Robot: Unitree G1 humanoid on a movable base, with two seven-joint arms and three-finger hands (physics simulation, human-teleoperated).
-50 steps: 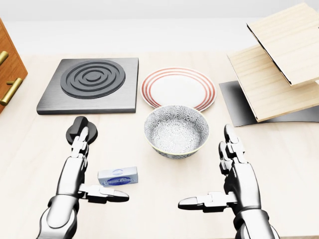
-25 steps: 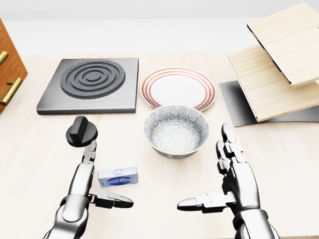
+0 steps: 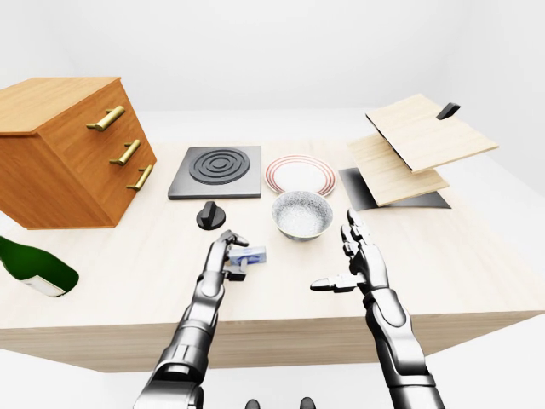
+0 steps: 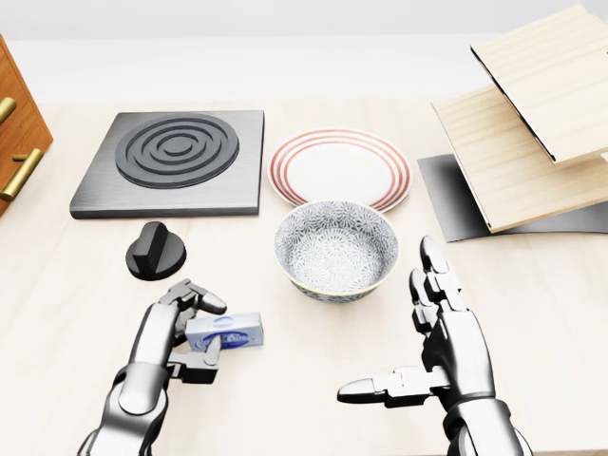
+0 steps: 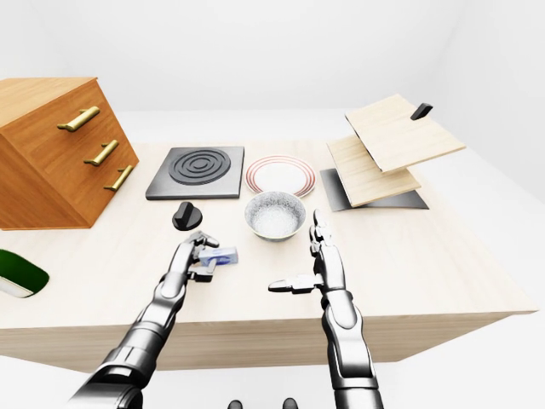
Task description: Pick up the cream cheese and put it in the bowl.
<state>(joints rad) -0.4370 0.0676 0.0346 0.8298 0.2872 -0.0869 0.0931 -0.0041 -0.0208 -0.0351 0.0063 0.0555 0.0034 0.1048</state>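
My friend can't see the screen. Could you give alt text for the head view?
The robot's left hand curls its fingers round a small cream cheese box on a wooden table, while its right hand hovers open. Above them sit a patterned bowl, a red-rimmed plate and a black burner.

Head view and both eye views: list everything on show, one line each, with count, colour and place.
cream cheese: 1, white-blue box, in left hand
bowl: 1, grey patterned, centre
plate: 1, white, red rings, above bowl
stove plate: 1, dark grey, upper left
knob: 1, black, below stove plate
drawer cabinet: 1, wood, brass handles, left
bottle: 1, green, lying far left
wooden boards: 2, pale, right
table: 1, light wood
left hand: closed round cream cheese
right hand: open, empty
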